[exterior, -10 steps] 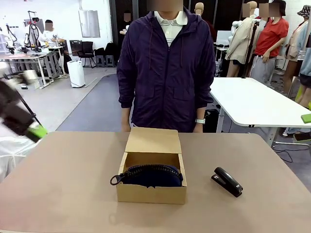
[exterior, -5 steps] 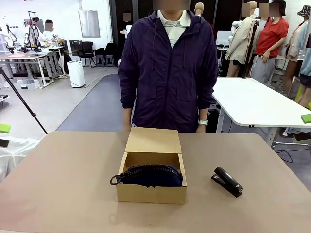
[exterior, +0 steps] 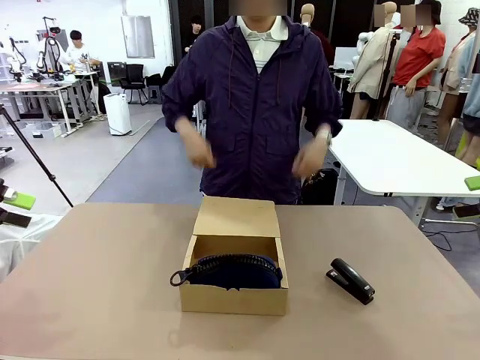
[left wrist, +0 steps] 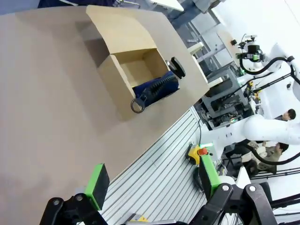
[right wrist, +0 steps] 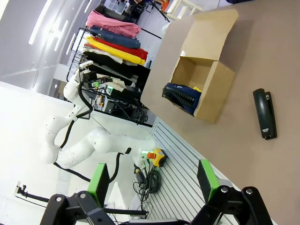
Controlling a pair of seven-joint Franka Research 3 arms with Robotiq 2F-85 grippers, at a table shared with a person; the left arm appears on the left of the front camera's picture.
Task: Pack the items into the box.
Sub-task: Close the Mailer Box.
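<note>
1. Left gripper: seen at the far left edge of the front view, off the table and well apart from the box. In its wrist view the green-padded fingers are spread wide, with nothing between them.

2. Box: placed at the middle of the table, with the lid folded back toward the person and the top left open.

3. Pouch: lodged inside the box, against the near wall, zipper uppermost. The ring pull is hung out over the box's left end.

4. Yellow object: only a sliver is made out in the right wrist view, inside the box just beside the pouch.

5. Hands: one hand and the other hand are raised at waist height above the far side of the box. Both are blurred, and nothing is touched by them.

6. Stapler: black, laid flat on the table to the right of the box, near it but apart.

7. Right gripper: in its wrist view the fingers are parted wide and nothing is held; the box and stapler are seen far off beyond them.
</note>
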